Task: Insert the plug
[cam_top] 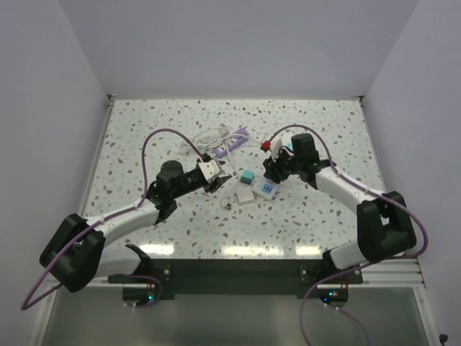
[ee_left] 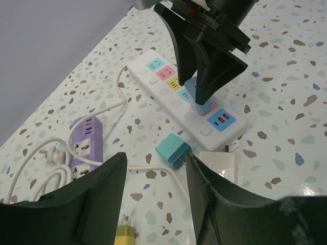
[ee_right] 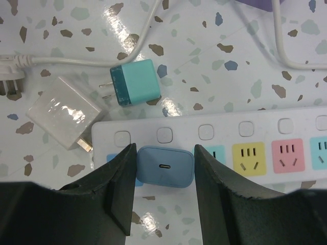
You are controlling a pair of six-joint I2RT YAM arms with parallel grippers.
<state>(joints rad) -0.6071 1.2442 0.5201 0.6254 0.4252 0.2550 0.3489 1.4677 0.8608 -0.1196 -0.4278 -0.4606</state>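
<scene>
A light blue plug (ee_right: 165, 167) with a USB-C port on top stands on the white power strip (ee_right: 225, 130), between the strip's blue end panel and its teal socket. My right gripper (ee_right: 164, 153) is shut on it, one finger on each side. The left wrist view shows the same grip from the front: the right gripper (ee_left: 200, 94) slants down over the plug (ee_left: 204, 108) on the strip (ee_left: 164, 88). How deep its pins sit is hidden. My left gripper (ee_left: 156, 159) hangs open to the strip's left, with nothing between its fingers.
A teal plug (ee_right: 134, 81) and a white adapter (ee_right: 64, 113) lie on their sides just beside the strip. A yellow plug (ee_left: 125, 236) lies under the left gripper. A purple power strip (ee_left: 84, 145) with coiled white cable (cam_top: 209, 137) lies toward the back.
</scene>
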